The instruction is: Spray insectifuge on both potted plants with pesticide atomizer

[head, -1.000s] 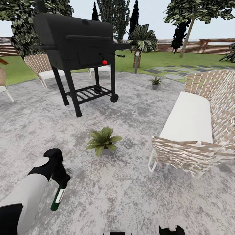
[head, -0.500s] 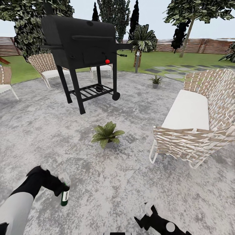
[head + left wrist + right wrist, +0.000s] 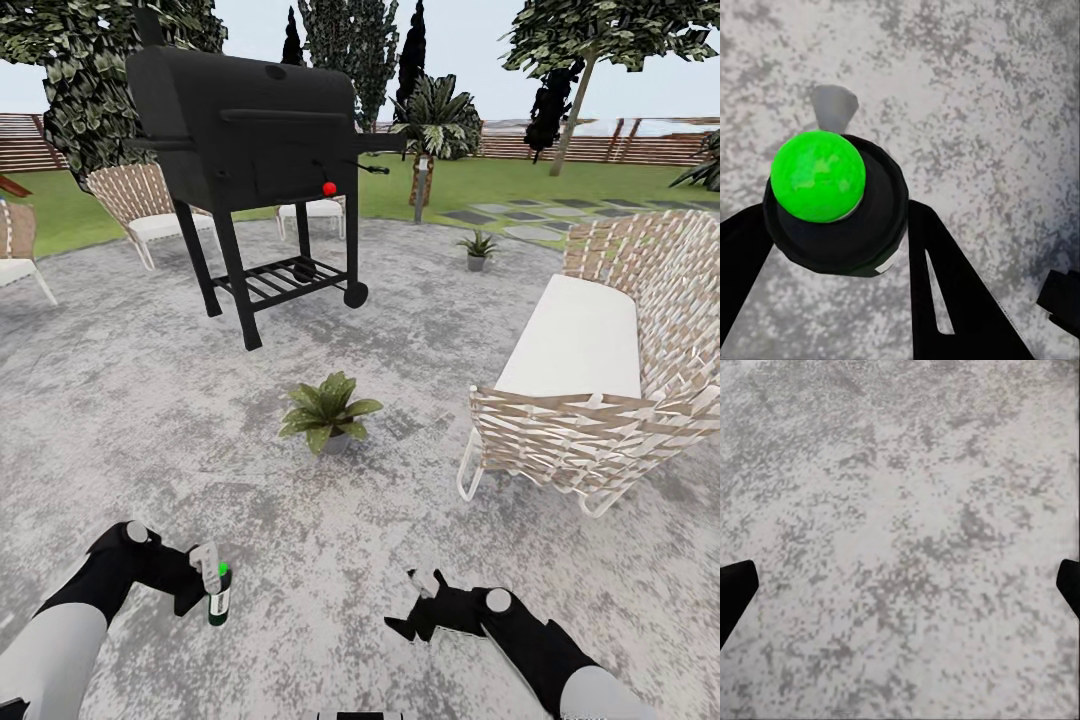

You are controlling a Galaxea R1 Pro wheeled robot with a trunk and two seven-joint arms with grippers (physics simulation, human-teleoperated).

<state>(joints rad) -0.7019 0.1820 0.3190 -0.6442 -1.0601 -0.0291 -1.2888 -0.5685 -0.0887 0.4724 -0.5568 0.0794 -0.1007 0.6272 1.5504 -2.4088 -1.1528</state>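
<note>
My left gripper [image 3: 208,588] is shut on the pesticide atomizer [image 3: 218,598], a slim dark bottle with a white label, held upright low at the near left over the patio. Its top is bright green [image 3: 817,176], and the black fingers [image 3: 945,292] clamp the bottle's body [image 3: 840,225]. The broad-leaved potted plant [image 3: 328,410] stands on the paving ahead of both arms. The smaller spiky potted plant [image 3: 478,247] sits far back near the lawn edge. My right gripper [image 3: 415,612] hovers open at the near right, with bare paving [image 3: 900,547] between its fingertips.
A black grill [image 3: 250,130] on wheels stands behind the near plant, to the left. A wicker sofa [image 3: 590,360] with a white cushion is on the right. Wicker chairs [image 3: 140,205] line the far left. Lawn, trees and a wooden fence lie beyond.
The bottle has swung from hanging neck-up at a tilt to upright, and its top now shows green. My right arm has come further up into view. The camera shifted earlier, then held.
</note>
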